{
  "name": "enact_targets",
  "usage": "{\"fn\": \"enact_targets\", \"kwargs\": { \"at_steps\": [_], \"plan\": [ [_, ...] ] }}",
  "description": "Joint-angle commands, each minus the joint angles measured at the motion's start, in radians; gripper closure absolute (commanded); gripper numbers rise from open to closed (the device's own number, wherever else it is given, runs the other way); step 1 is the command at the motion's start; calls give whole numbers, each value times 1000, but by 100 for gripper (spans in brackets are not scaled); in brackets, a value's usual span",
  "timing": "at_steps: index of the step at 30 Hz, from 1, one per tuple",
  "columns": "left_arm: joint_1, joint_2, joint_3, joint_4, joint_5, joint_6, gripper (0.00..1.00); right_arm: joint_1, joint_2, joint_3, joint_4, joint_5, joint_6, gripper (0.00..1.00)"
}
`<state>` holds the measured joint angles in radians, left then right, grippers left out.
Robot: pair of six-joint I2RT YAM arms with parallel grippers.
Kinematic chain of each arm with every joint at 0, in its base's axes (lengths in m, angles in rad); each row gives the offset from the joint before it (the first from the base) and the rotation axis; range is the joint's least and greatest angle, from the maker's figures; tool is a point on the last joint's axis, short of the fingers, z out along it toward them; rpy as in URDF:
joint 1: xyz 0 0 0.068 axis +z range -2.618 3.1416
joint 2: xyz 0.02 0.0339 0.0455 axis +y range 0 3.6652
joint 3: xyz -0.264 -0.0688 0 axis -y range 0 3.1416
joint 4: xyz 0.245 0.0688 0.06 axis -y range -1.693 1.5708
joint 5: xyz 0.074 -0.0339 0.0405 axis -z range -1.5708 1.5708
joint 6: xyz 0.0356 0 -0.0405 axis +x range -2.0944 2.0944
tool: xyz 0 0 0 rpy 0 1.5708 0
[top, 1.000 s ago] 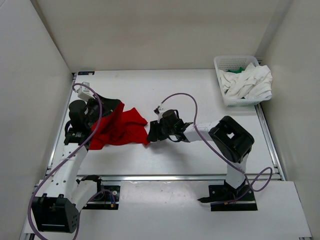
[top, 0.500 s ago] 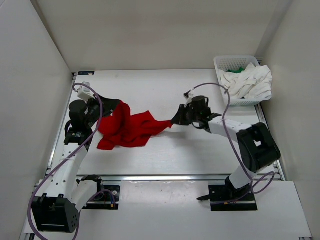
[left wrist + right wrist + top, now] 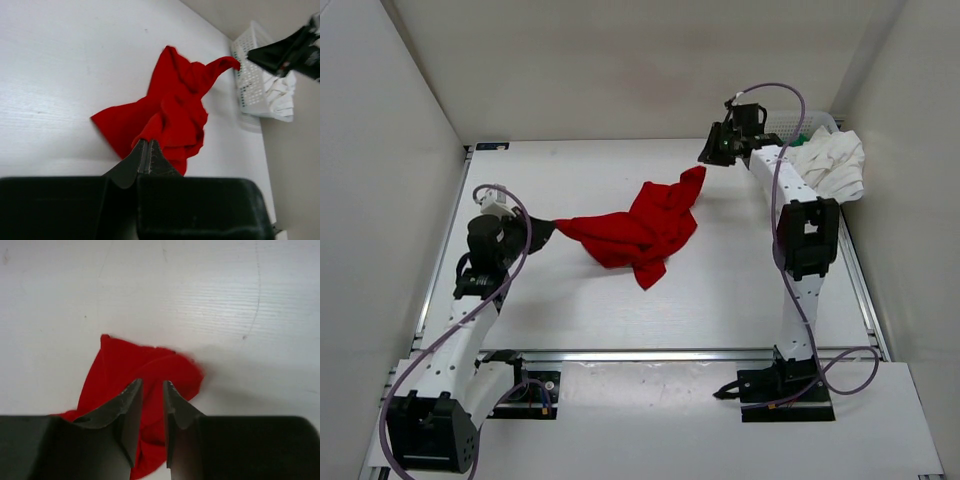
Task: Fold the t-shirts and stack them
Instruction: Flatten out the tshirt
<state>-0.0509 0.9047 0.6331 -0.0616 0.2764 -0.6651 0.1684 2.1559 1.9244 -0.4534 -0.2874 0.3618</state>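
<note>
While your left gripper (image 3: 147,152) is clamped tight on one corner of the red t-shirt (image 3: 645,230), the garment lies crumpled on the table (image 3: 570,170), well away from the basket (image 3: 248,80) on its left-arm side. Your right gripper (image 3: 151,390) hovers just beside the basket, jaws parted by a narrow slit. It seems to hold nothing, with the shirt's raised tip apart from it. The white t-shirt (image 3: 830,165) is heaped in the basket, and a bit of the green t-shirt (image 3: 801,138) shows beside it.
</note>
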Motion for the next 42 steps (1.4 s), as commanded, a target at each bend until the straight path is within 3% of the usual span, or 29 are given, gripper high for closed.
{"fn": "enact_targets", "kwargs": {
  "at_steps": [1,3,5,6,8,11,17,23,33,35,37,39,42],
  "plan": [
    [-18,-59,-58,-40,-66,53,100,51,-59,98,-191,71,-72,78],
    [-36,-67,-98,-56,-106,77,100,108,-174,-86,-124,120,-69,73],
    [-59,-76,-122,-64,-153,97,100,190,-362,-433,63,149,-26,66],
    [-60,-76,-131,-67,-155,107,100,222,-457,-509,140,157,-6,64],
    [-70,-78,-131,-73,-163,111,100,275,-566,-796,290,81,73,59],
    [-101,-76,-125,-67,-166,110,100,415,-607,-948,351,88,105,61],
    [-122,-99,-164,-23,-128,58,100,603,-527,-975,364,182,157,62],
    [-142,-121,-173,-26,-128,56,100,623,-470,-972,338,342,187,61],
    [-144,-130,-193,-11,-124,44,100,648,-332,-916,226,419,178,60],
    [-145,-130,-188,-14,-126,48,100,646,-343,-941,228,427,171,66],
    [-141,-128,-190,-23,-128,50,100,634,-372,-966,202,458,175,92],
    [-138,-128,-193,-14,-128,48,100,608,-411,-1021,187,487,161,100],
    [-132,-125,-196,-18,-128,51,100,539,-511,-1109,168,479,112,100]
  ]
}}
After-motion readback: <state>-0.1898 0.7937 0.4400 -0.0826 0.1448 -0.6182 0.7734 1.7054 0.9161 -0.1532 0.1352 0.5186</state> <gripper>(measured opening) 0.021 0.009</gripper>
